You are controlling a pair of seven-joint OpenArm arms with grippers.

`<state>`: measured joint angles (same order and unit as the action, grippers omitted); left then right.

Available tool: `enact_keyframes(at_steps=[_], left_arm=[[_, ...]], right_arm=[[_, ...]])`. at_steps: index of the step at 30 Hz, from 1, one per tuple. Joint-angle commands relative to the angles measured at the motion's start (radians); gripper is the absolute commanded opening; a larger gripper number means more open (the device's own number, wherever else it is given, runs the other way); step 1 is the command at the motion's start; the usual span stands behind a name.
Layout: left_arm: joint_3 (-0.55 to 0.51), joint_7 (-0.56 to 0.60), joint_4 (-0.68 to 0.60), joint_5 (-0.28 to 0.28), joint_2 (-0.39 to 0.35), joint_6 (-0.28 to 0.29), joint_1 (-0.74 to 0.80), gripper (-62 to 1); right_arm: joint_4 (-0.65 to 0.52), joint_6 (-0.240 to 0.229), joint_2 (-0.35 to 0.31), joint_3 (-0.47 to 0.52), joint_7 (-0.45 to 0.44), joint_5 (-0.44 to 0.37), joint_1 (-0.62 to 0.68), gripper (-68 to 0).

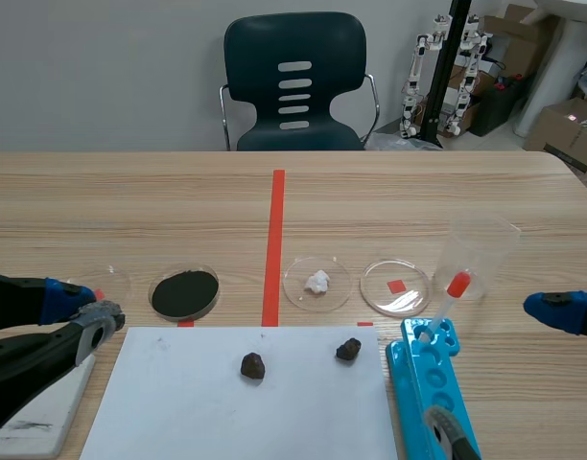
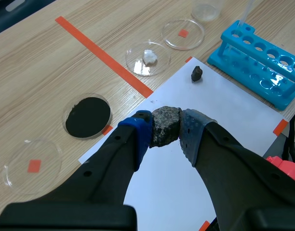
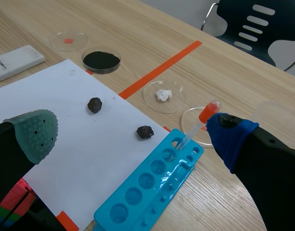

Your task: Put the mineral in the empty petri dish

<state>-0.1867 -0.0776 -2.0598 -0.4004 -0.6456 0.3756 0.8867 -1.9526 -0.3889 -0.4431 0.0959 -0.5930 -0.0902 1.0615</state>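
My left gripper (image 2: pixel 165 133) is shut on a grey-brown mineral (image 2: pixel 166 121), held above the near left edge of the white paper (image 1: pixel 246 402). In the scene view this gripper (image 1: pixel 90 314) hovers at the left, just in front of an empty petri dish (image 1: pixel 104 284). A second empty dish (image 1: pixel 395 286) lies right of the red line. Two dark minerals (image 1: pixel 252 365) (image 1: pixel 348 349) rest on the paper. My right gripper (image 3: pixel 132 134) stands open at the right side (image 1: pixel 560 310), holding nothing.
Between the empty dishes lie a dish of black powder (image 1: pixel 184 292) and a dish with a white lump (image 1: pixel 317 283). A blue tube rack (image 1: pixel 433 383) holds a red-bulbed pipette (image 1: pixel 449 295). A clear cup (image 1: pixel 478 254) stands behind it. A white block (image 1: pixel 39 414) lies near left.
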Motion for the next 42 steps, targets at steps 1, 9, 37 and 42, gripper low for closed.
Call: enact_keyframes(at_steps=[1, 9, 37, 42], left_arm=[[-0.005, 0.014, -0.011, -0.014, 0.002, 0.002, 0.005, -49.3], [-0.005, 0.014, -0.011, -0.014, 0.002, 0.002, 0.005, -49.3], [-0.005, 0.013, -0.011, -0.014, 0.002, 0.002, 0.005, -49.3], [-0.002, -0.007, -0.010, -0.028, 0.003, 0.002, -0.010, -49.3]], right_arm=[[-0.012, 0.000, 0.000, 0.001, -0.014, -0.010, 0.000, -2.2], [-0.012, 0.000, 0.000, 0.001, -0.014, -0.010, 0.000, -2.2], [-0.012, 0.000, 0.000, 0.001, -0.014, -0.010, 0.000, -2.2], [-0.012, 0.000, 0.000, 0.001, -0.014, -0.010, 0.000, -2.2]])
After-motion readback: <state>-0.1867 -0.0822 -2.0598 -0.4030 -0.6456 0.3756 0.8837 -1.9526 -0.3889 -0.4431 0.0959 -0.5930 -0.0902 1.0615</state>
